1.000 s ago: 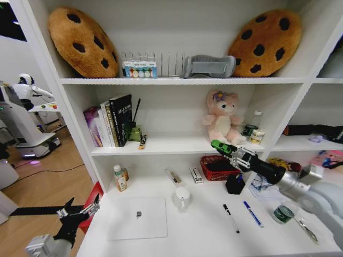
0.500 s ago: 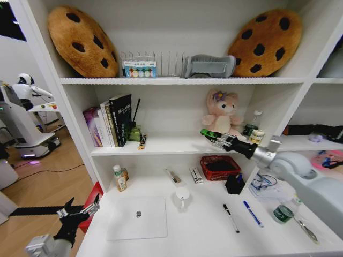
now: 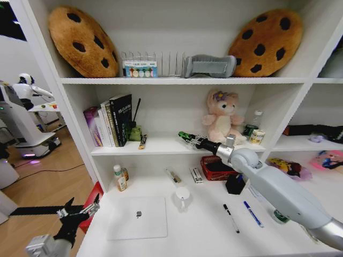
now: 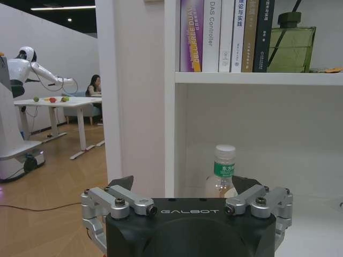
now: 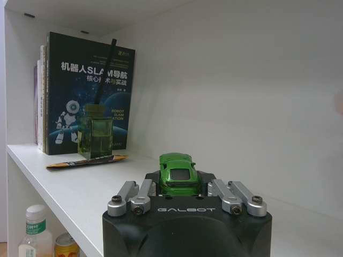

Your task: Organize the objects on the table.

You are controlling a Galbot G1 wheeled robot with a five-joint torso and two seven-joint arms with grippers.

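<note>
Green toy car (image 5: pixel 177 170) sits pinched in the right pincer (image 5: pixel 178 184), w/ fingers closed on its sides, nose pointing away from the wrist cam; in the head view the same pincer (image 3: pixel 188 138) is up over the middle shelf (image 3: pixel 161 145), between the green jar w/ the black stick (image 3: pixel 134 132) and the pink plush bear (image 3: pixel 221 119). Car looks tiny, light, rigid; glossy shell prob. slippery, so a grip across the flat flanks low on the body seems safer than on the curved roof, and only mild squeeze needed. Wheels may roll once it's set down, so it should go down flat. Rest of the clutter is down on the bench (image 3: pixel 198 225): slim silver laptop (image 3: pixel 138 217) lies flat at front left, thin, stiff, wide — likely awkward for one pincer, best taken by an edge. Black pen (image 3: pixel 231 218) and blue pen (image 3: pixel 253 213) lie near each other to the right of the laptop, slim, light, apt to roll; take each across the barrel near mid-length. White cup (image 3: pixel 182 196) stands just behind the laptop's right corner. Left pincer (image 4: pixel 186 201) hangs low off the bench's left front corner, fingers spread, holding nothing, facing the lower shelf bay where a bottle (image 4: pixel 222 174) stands; it reads as idle.
</note>
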